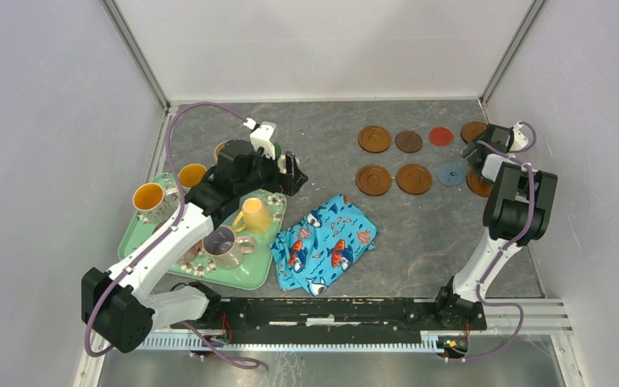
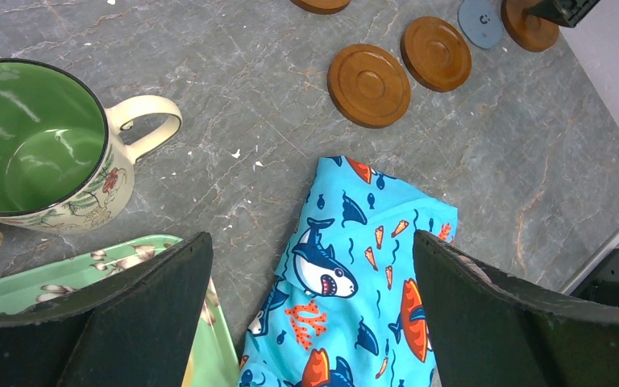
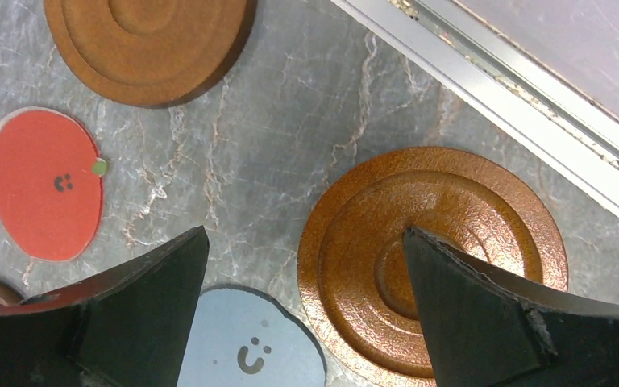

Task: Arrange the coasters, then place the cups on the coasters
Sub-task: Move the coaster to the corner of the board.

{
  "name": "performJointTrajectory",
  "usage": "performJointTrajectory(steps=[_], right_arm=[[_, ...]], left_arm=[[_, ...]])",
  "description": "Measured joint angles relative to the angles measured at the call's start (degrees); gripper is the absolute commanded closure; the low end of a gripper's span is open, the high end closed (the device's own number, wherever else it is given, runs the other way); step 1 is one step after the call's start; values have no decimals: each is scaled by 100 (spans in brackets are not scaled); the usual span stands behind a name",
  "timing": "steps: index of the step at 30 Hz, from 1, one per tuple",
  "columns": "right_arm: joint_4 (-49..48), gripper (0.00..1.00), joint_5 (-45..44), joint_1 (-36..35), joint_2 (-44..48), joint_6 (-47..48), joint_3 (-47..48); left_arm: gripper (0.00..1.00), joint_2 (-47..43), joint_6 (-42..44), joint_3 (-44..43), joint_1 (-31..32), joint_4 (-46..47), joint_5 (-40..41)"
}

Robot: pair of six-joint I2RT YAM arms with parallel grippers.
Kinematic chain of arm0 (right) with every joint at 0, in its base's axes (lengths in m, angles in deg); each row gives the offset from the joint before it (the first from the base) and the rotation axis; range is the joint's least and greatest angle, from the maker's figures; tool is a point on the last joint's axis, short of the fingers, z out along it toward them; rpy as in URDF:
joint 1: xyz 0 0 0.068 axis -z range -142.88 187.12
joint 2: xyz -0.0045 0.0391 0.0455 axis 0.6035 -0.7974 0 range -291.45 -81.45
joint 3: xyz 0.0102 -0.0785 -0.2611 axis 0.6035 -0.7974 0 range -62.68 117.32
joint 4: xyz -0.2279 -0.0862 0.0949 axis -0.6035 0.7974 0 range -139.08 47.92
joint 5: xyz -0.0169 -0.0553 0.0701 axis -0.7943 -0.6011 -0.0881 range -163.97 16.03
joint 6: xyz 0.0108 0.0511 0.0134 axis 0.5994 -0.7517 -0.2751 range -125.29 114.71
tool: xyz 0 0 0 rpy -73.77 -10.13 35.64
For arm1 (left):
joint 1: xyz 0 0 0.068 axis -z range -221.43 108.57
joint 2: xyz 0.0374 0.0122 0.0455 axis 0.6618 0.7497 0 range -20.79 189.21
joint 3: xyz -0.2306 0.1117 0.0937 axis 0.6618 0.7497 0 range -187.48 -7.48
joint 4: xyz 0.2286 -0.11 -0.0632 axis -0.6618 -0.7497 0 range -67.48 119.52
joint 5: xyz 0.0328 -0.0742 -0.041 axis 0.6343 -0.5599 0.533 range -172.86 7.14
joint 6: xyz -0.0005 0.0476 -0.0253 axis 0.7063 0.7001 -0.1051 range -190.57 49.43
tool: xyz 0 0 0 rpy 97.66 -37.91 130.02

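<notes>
Bright even light, soft shadows, sharp focus

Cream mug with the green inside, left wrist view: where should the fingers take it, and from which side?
Probably the rim wall, clear of the handle, coming straight down from above. The cream mug stands upright with its mouth open, so one finger can go inside and one outside. The left gripper is open.
</notes>
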Motion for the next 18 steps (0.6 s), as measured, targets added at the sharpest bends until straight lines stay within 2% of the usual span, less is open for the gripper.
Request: performJointTrajectory(steps=[10, 18], right_arm=[[293, 2, 7, 31, -498, 203, 772], [428, 2, 66, 61, -651, 369, 1036]], left_arm=[[0, 0, 0, 2, 0, -2, -2], [0, 0, 0, 2, 0, 0, 0]])
